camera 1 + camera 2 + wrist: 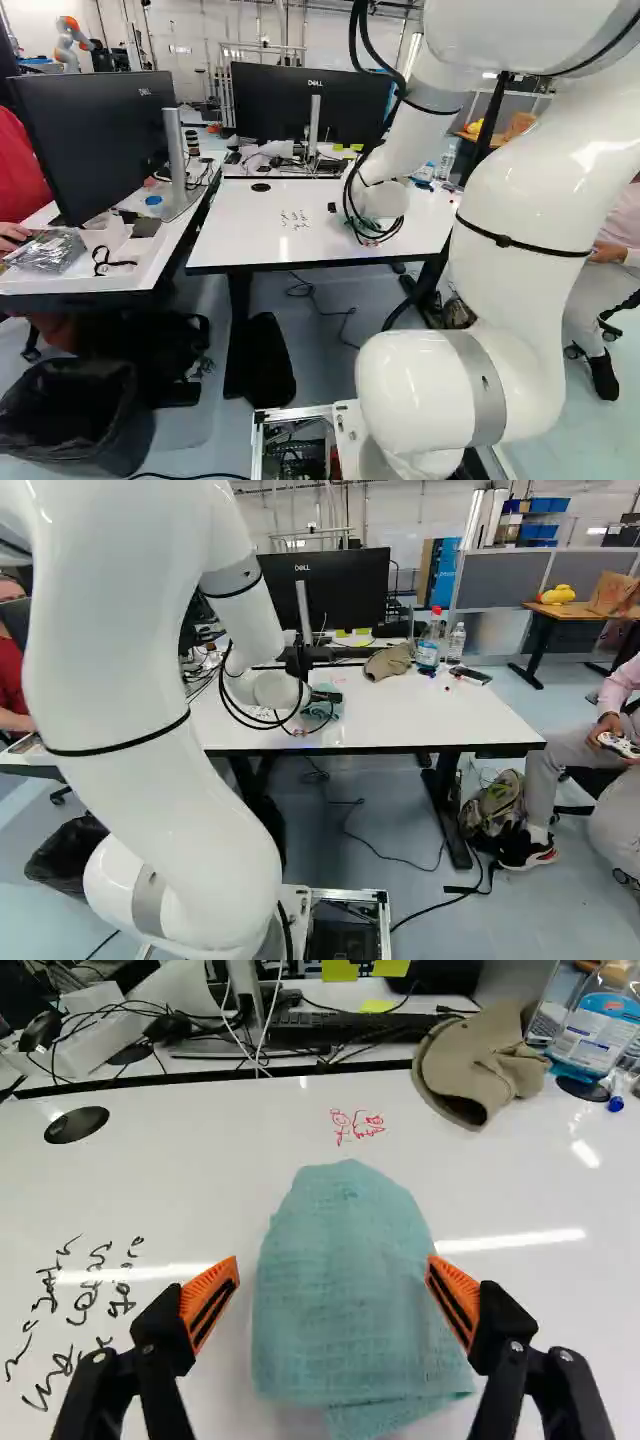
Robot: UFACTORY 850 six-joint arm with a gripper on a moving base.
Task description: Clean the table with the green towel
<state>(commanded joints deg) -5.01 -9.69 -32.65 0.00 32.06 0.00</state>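
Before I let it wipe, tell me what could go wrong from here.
The towel looks thin and lies low between the open fingers, so they may slip off it or scrape the table. Later, a wide wipe could bump the beige cap or the bottle beside it.

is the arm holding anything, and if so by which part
Nothing is held: the black two-fingered gripper is open over the blue-green cloth towel.
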